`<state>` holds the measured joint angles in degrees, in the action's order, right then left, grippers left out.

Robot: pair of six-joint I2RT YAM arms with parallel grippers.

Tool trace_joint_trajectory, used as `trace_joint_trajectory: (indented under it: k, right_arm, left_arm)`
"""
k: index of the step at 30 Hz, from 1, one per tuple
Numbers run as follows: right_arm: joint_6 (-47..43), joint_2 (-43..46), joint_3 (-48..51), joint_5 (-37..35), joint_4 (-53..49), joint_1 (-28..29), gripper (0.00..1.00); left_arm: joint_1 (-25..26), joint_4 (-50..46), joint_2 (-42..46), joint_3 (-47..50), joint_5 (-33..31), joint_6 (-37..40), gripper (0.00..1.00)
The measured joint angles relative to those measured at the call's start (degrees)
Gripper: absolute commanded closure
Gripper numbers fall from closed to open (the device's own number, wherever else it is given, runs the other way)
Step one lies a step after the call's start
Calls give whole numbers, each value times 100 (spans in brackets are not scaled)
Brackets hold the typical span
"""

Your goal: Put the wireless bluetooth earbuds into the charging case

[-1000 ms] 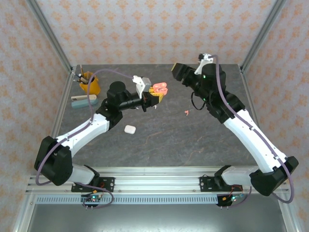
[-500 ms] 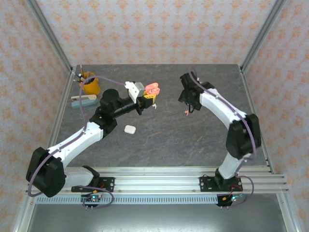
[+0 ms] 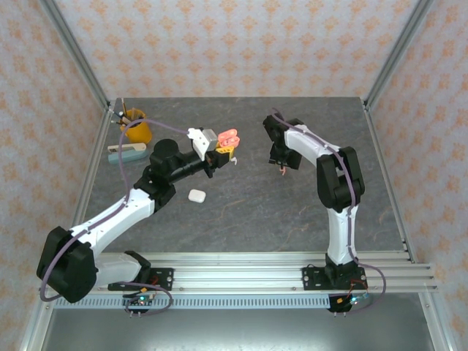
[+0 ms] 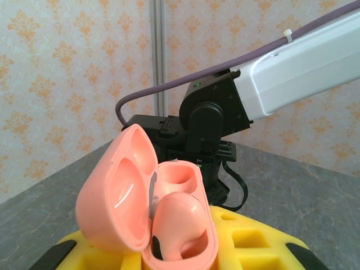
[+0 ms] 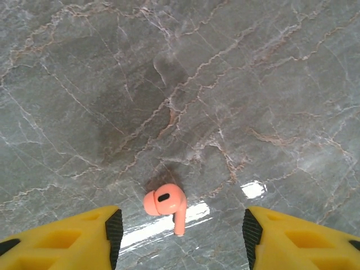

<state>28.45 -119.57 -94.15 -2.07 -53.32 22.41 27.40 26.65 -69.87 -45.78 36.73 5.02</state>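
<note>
Left tool (image 3: 221, 151) is clamped on the salmon-orange pebble-shaped plastic charging case (image 4: 149, 219), lid flipped open, held up above the grey marble table (image 3: 248, 212). Right tool (image 5: 180, 230) points straight down with its fingers spread, and a tiny salmon-orange stemmed earbud (image 5: 166, 203) is lying on the table right between them, untouched.
</note>
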Motion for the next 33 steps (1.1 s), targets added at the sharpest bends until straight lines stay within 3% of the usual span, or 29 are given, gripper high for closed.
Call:
trace_joint_trajectory:
  k: [11, 33]
  right_arm:
    - [-374, -225, -59, 337, 11, -9, 45]
    - [-483, -420, -57, 229, 44, -24, 54]
  left_arm:
    - [0, 20, -2, 13, 0, 2, 100]
    - [0, 22, -90, 9, 2, -2, 100]
